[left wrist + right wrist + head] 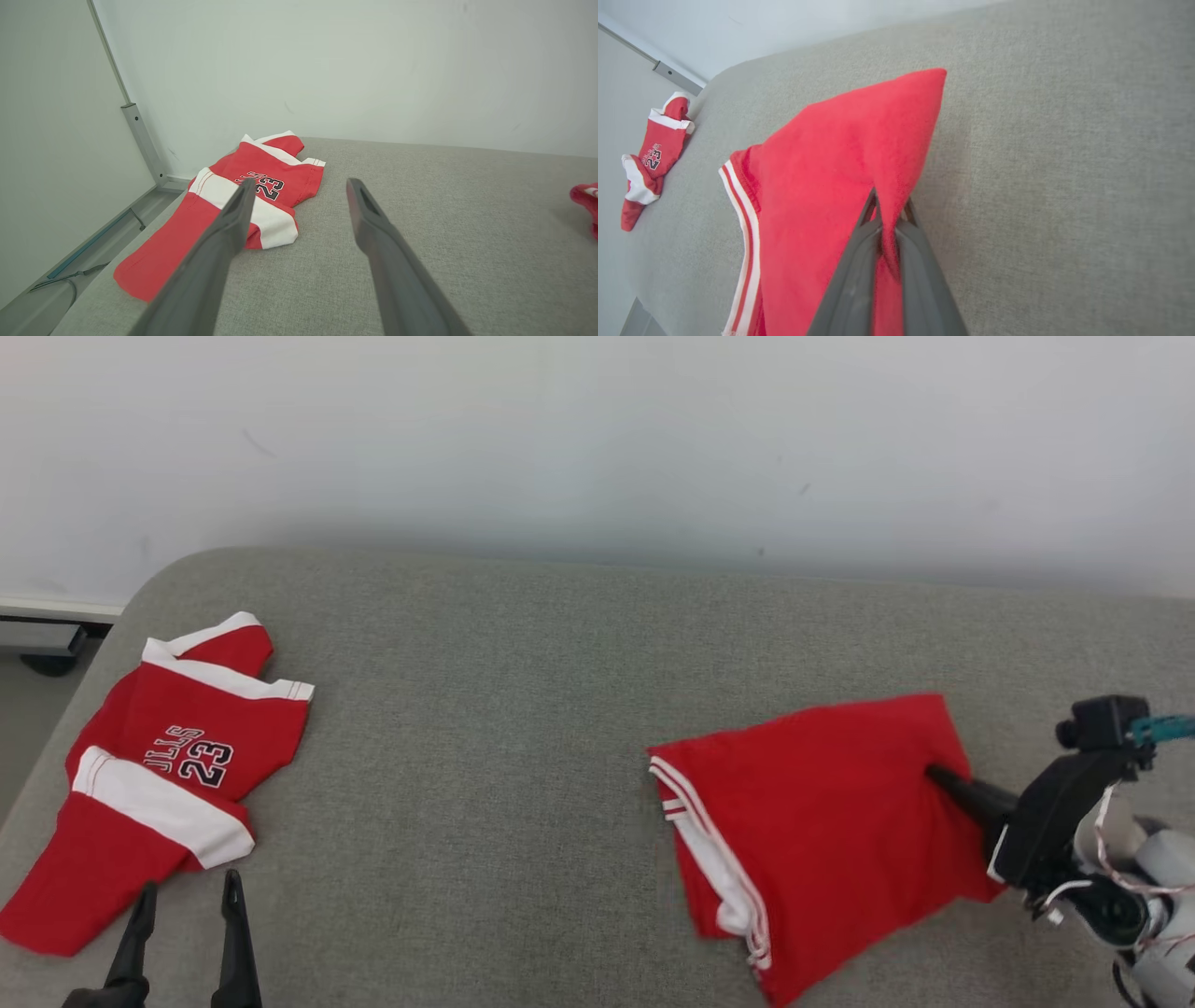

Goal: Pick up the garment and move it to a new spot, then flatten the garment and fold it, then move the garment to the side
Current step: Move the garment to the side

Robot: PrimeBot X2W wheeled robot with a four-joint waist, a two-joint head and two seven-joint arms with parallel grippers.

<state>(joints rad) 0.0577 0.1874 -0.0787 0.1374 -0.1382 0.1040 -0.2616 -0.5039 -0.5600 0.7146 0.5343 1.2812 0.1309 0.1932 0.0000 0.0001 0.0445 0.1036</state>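
Observation:
The garment [822,821] is a folded red piece with white stripes along one edge, lying on the right part of the grey cushion [523,709]. My right gripper [934,775] is shut on a pinch of its right edge; the right wrist view shows red cloth [859,158] squeezed between the two dark fingers [859,261]. My left gripper [187,896] stands open at the lower left, its fingers [224,233] apart over bare cushion just beside a second red jersey.
A red and white jersey [168,765] with the number 23 lies crumpled at the cushion's left end, also seen as the jersey [233,205] near the corner. A pale wall [597,439] runs behind. Bare grey cushion lies between the two garments.

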